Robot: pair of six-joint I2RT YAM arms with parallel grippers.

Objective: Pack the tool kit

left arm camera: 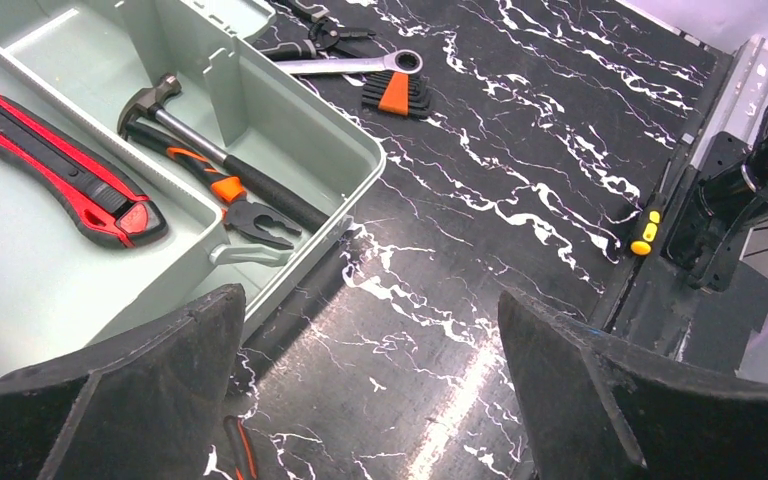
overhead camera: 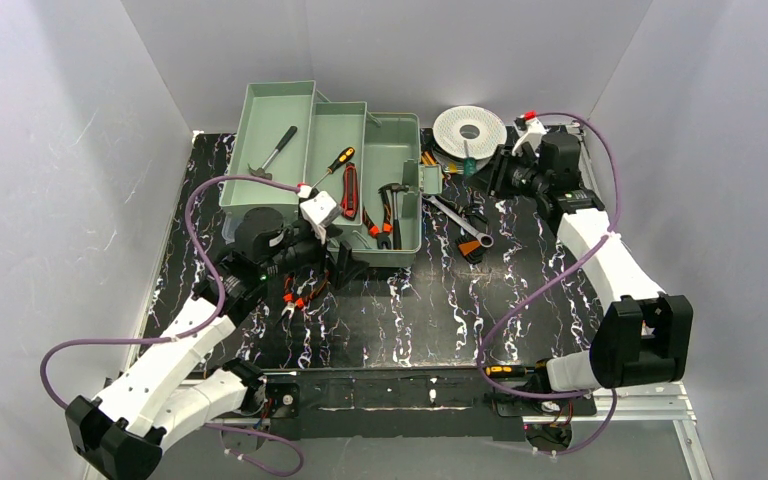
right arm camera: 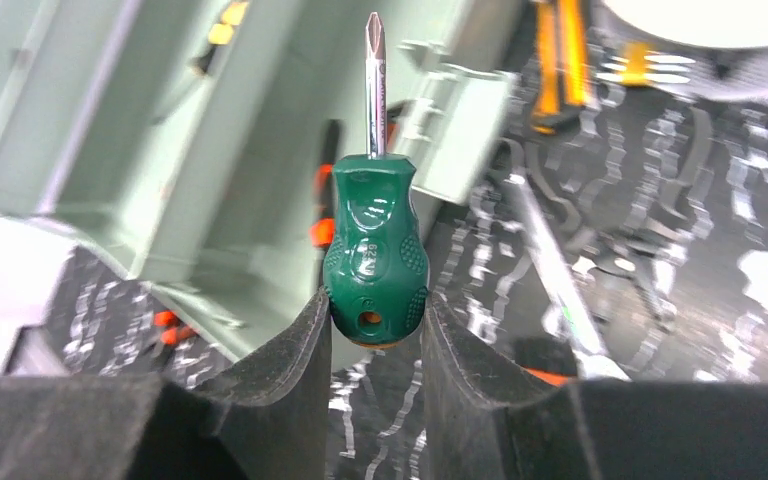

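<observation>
black marble tabletop (overhead camera: 440, 300): my right claw (right arm camera: 375, 312) pinches stubby green screwdriver (right arm camera: 375, 250), shaft pointing away; toolbox (right arm camera: 160, 150) lies ahead-left. left claw (left arm camera: 370, 370) spread, nearer it.

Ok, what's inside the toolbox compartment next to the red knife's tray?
A black-handled hammer and orange-handled pliers, lying close together. Anything beneath them is covered and cannot be seen.

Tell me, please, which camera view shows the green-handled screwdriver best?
The right wrist view: the green-handled screwdriver sits centred, its handle pinched in the right end effector, tip pointing away. The top external view shows only a green speck beside the white spool; the left wrist view misses it.
</observation>
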